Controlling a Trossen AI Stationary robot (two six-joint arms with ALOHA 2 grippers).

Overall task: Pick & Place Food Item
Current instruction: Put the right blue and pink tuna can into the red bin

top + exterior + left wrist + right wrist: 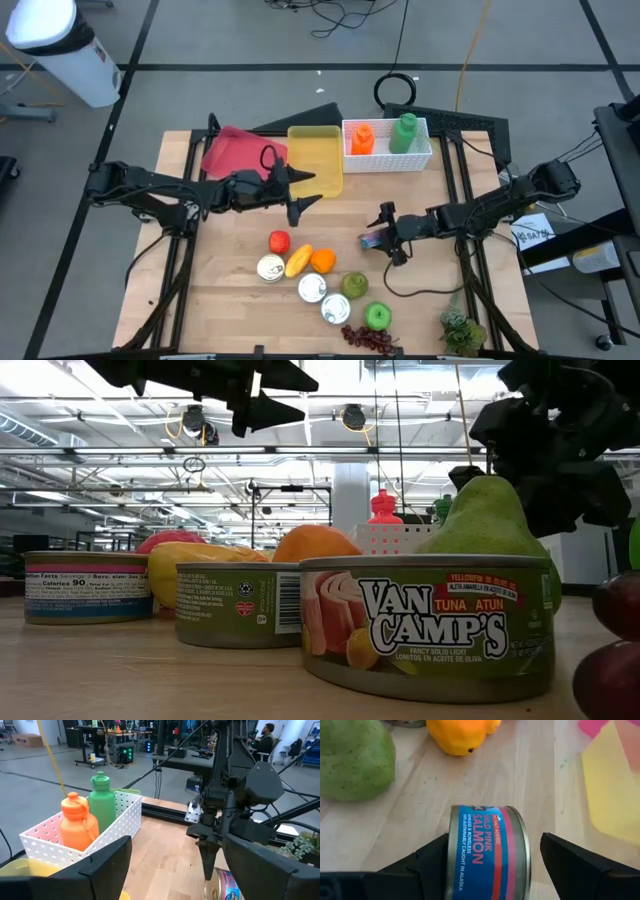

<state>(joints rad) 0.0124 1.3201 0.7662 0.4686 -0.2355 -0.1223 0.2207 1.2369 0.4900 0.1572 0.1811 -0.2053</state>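
Note:
A salmon can (487, 850) with a blue and pink label lies sideways between the fingers of my right gripper (495, 851), right of the table's middle (380, 238). The left wrist view shows the can (229, 887) under that gripper too. My left gripper (315, 188) hangs open and level over the near edge of the yellow tray (315, 155), holding nothing; its fingers frame the left wrist view (185, 872). A pink tray (232, 152) lies left of the yellow one. My right gripper has the can between its two fingers, which come slanting down from the table's right. One finger (427, 857) lies against one flat end (451, 851). Beside the other end's rim (524, 851) a thin strip of table shows. Whether the can is clear of the table I cannot tell.
Near the front lie a tomato (278, 241), a yellow fruit (298, 260), an orange (322, 260), three upright cans (312, 288), a pear (354, 285), an apple (378, 317) and grapes (368, 338). A white basket (420, 158) with two bottles stands at the back; a plant (460, 330) front right.

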